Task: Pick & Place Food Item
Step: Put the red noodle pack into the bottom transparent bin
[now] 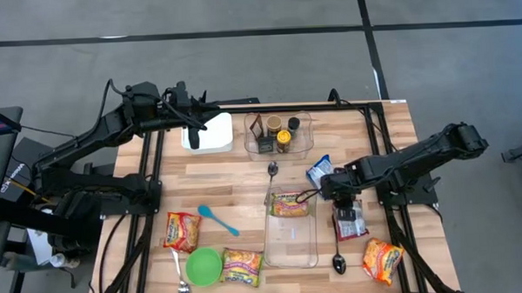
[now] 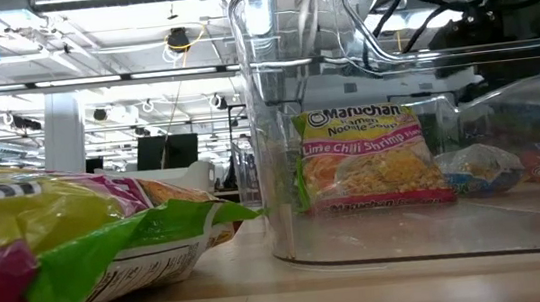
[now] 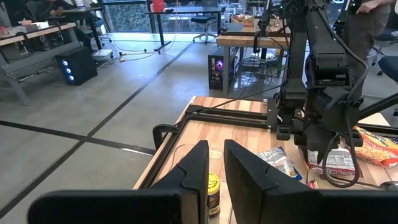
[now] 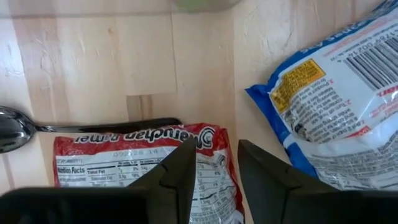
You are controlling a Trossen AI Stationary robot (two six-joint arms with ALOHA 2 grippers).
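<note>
Pick step, by the look of it. Right claw (image 4: pixel 214 165) lowered over the red ramen pack (image 4: pixel 143 165), fingers a narrow gap apart, tips at or just over the pack's top edge; contact not clear, so not counted as clamped. Blue pack (image 4: pixel 336 106) just to one side of the claw, spoon (image 4: pixel 74 127) just beyond the red pack's edge. Clear bin (image 1: pixel 290 241) near the claw on its inboard side, with one lime ramen pack (image 1: pixel 289 205) already inside at the far end.

Next move, as a judgement: pinch the red pack's edge firmly, lift clear without dragging the blue pack or spoon, then carry across to the bin. Thin, crinkly wrapper, so likely to slip from a shallow pinch.

Left claw (image 3: pixel 214 171) parked at the table's back, above the white box beside the small tray of jars (image 1: pixel 278 135), fingers slightly apart, holding nothing.

High view alone gives the whole layout: more packs and a green bowl (image 1: pixel 203 265) on the left arm's side. Low view alone shows the lime pack's printed front through the bin wall, with the right claw dark behind it. Right wrist view alone shows the fingertips over the red pack.
</note>
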